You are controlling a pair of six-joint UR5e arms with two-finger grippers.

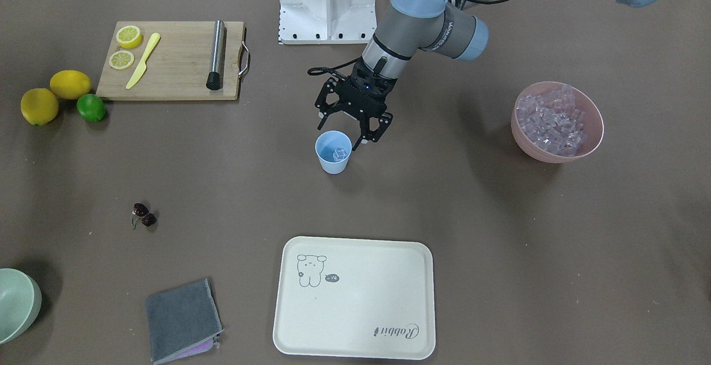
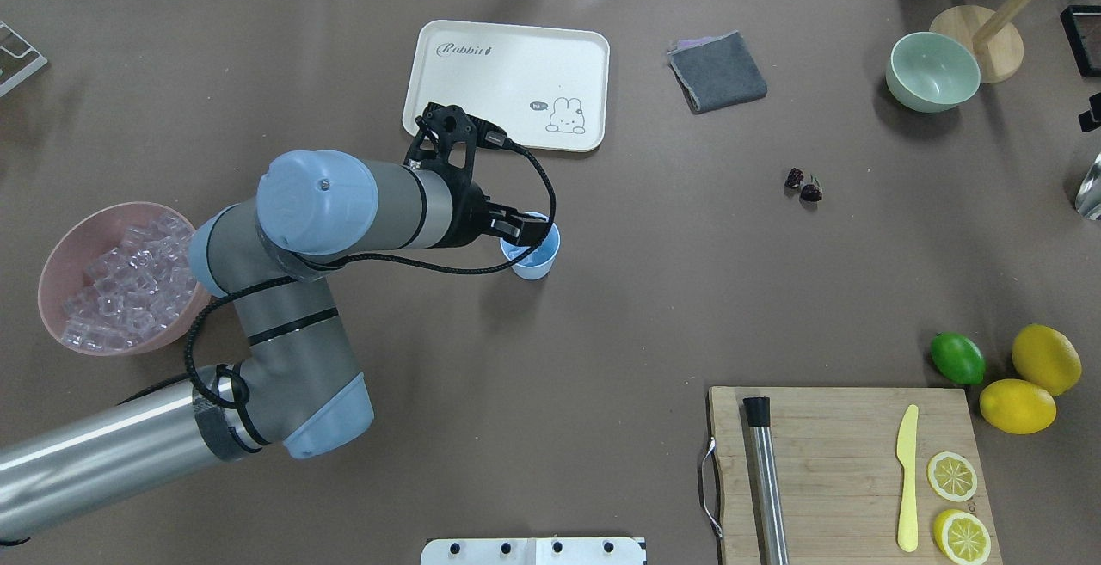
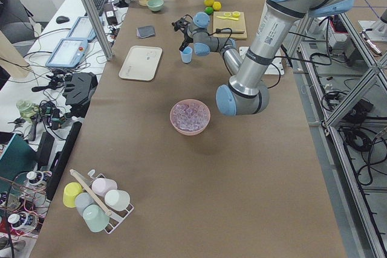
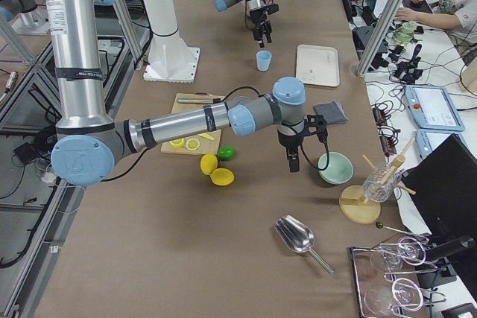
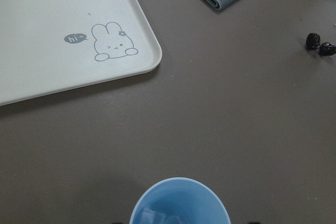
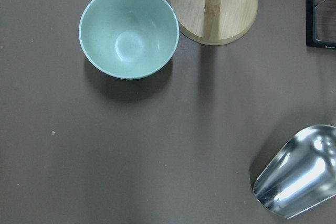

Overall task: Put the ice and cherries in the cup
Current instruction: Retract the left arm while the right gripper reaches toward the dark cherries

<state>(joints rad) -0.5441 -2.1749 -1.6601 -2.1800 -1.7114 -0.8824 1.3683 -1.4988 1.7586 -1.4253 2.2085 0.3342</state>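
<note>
Exterior front-facing view: left gripper (image 1: 338, 135) fingers (image 1: 322, 119) are spread, nothing held, hung over the cup (image 1: 332, 165) rim at its 12 o'clock. One ice cube (image 1: 339, 154) is seen inside the cup. More ice (image 1: 552, 120) is heaped in the pink bowl (image 1: 525, 141), 3 o'clock of the cup. Cherries (image 1: 144, 215) are seen on the table, 8 o'clock, well apart. Right gripper (image 4: 293, 160) is out of frame.

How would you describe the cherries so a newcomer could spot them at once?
Start at the cream rabbit tray, across from the robot, and go toward the robot's right past the folded grey cloth. The cherries lie on the bare brown table, short of the pale green bowl. They are the only tiny, nearly black pair there.
</note>
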